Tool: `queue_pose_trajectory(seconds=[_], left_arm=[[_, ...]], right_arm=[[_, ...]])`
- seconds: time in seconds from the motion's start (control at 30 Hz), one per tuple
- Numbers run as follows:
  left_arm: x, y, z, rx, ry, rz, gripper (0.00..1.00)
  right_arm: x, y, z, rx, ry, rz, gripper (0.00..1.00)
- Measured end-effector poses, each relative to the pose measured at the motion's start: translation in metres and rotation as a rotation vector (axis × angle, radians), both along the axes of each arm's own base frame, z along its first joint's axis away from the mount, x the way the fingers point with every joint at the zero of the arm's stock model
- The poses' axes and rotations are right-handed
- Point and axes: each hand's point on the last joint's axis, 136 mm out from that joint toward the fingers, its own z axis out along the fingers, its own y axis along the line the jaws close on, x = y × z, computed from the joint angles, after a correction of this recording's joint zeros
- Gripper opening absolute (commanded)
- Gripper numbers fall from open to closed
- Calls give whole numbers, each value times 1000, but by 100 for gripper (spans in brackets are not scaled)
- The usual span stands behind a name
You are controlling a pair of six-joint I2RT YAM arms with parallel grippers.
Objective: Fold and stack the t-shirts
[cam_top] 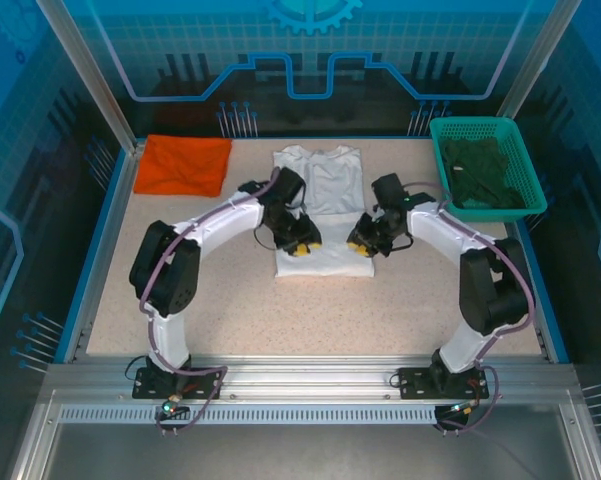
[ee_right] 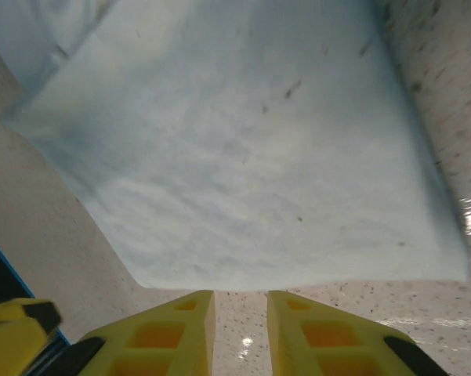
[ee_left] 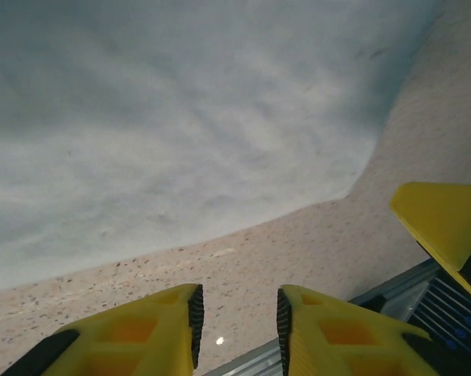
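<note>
Left tool (cam_top: pixel 302 243): narrow gap, empty, above the hem, likely to pinch it.
Right tool (cam_top: pixel 361 243): narrow, empty, mirroring for an even fold.
White t-shirt (cam_top: pixel 330 180): flat on the bench (cam_top: pixel 280 310), just ahead of both tools.
Orange t-shirt (cam_top: pixel 185 165): folded, well left of the left tool.

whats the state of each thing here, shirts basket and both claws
white t-shirt, lying flat mid-table, not stacked
orange t-shirt, folded, far left corner
basket, holds dark green clothes
left claw, slightly open, empty, at white t-shirt's near edge
right claw, slightly open, empty, at white t-shirt's near edge
</note>
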Motion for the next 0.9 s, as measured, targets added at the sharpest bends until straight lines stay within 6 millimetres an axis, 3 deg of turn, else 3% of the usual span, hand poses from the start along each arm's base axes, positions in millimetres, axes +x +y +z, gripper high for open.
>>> queue_pose_trajectory(seconds=[0.17,0.27,0.4,0.73,0.9], left_arm=[[-8,11,-52,89,55,3,31],[-17,24,-73,143,71,-16,32],[-29,32,-72,150,31,-54,32],[-120,86,-72,210,96,-108,36],[-143,106,-57,253,112,-115,40]], right_arm=[[-17,-5,-51,-45,102,5,22],[-26,-6,-62,-41,126,19,22],[-37,0,-63,-20,104,49,22],[-124,24,-63,6,115,231,27],[-148,22,-56,-42,117,280,34]])
